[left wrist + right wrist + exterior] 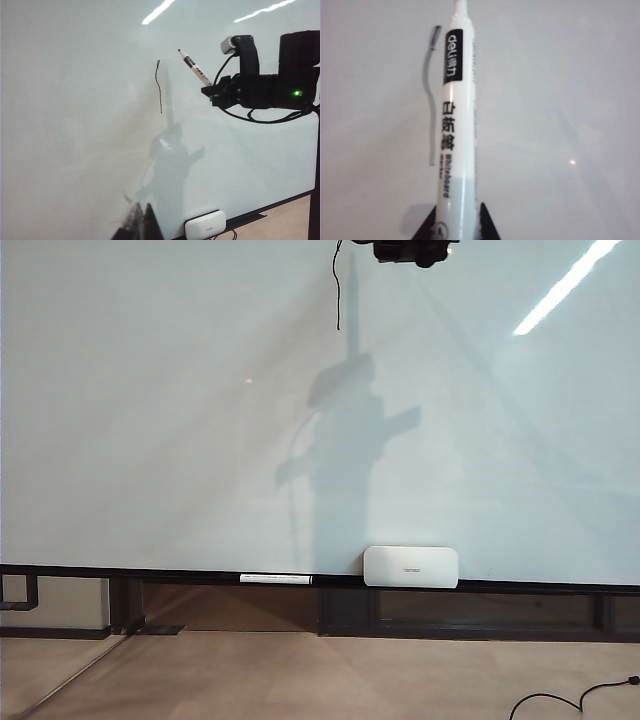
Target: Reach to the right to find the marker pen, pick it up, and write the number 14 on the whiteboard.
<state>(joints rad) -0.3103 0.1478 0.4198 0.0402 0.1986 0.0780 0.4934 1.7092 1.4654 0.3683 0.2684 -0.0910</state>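
Note:
The whiteboard point(150, 420) fills most of the exterior view. One thin black upright stroke point(338, 290) of the number 14 stands near its top middle; it also shows as the stroke point(159, 87) and the stroke point(431, 90). My right gripper point(457, 216) is shut on the white marker pen point(456, 125), whose tip points at the board just right of the stroke. From the left wrist, the right gripper point(212, 92) holds the marker pen point(195, 67) tilted up and towards the stroke. My left gripper point(144, 224) hangs low before the board, its dark fingertips together and holding nothing.
A white rounded box point(410, 566) sits on the dark ledge point(100, 572) below the board, also seen as the box point(205, 225). A thin white pen-like stick point(275, 579) lies on the ledge left of it. A black cable point(570, 700) curls on the floor at lower right.

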